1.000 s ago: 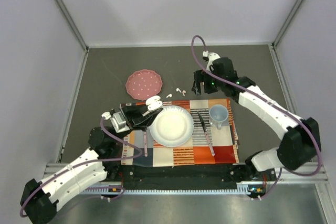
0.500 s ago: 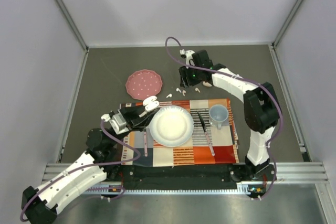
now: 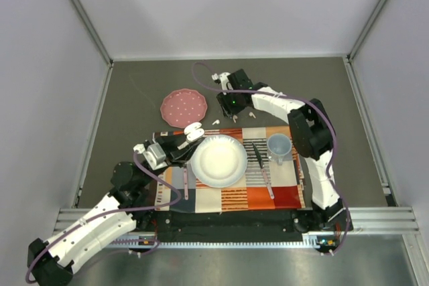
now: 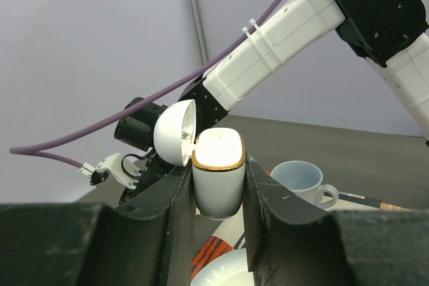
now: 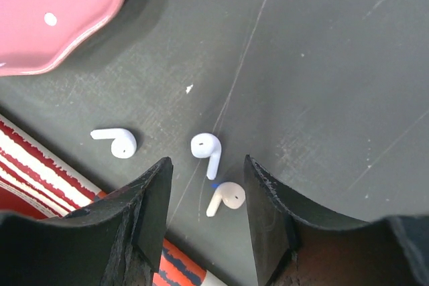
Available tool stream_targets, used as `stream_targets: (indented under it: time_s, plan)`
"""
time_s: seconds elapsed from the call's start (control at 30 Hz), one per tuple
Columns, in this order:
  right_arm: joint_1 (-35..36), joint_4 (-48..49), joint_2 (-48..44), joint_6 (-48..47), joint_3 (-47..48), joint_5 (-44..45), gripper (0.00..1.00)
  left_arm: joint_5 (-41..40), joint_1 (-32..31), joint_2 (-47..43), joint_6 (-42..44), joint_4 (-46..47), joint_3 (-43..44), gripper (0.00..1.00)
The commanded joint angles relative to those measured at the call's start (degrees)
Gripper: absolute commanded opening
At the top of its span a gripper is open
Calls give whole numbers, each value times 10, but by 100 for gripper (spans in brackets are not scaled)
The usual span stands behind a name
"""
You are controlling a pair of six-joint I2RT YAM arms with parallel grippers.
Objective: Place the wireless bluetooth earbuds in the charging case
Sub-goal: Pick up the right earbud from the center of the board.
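Three earbuds lie on the dark table in the right wrist view: a white one [image 5: 115, 142] to the left, a white one [image 5: 206, 151] and a pale peach one [image 5: 226, 197] between my fingers. My right gripper [image 5: 206, 173] is open, just above that pair and not touching them; in the top view it [image 3: 231, 106] hovers beyond the placemat. Three earbuds show there. My left gripper [image 4: 218, 195] is shut on the white gold-rimmed charging case [image 4: 218, 179], upright with its lid [image 4: 175, 132] open, held at the white plate's left rim [image 3: 194, 132].
A striped placemat [image 3: 268, 192] carries a white plate [image 3: 218, 161], a pale blue cup [image 3: 279, 145], a knife [image 3: 258, 155] and a spoon [image 3: 186, 182]. A pink plate [image 3: 183, 107] lies on the table to the left of the earbuds. Grey walls surround the table.
My right arm has swung left from the back right and now hangs over the earbuds. My left gripper has kept the case and shifted only slightly.
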Motion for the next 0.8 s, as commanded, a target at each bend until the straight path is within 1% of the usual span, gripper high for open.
stream_targets:
  time_s: [0.0,0.3,0.77]
  plan:
    - [11,-9,11,-24,42,19,47,-7,0,6,11,8,31,0]
    - [13,-32,42,-35,76,22,44,-14,2,-2,15,1,28,0]
    - [20,-42,60,-39,89,28,41,-17,4,-7,12,0,21,0]
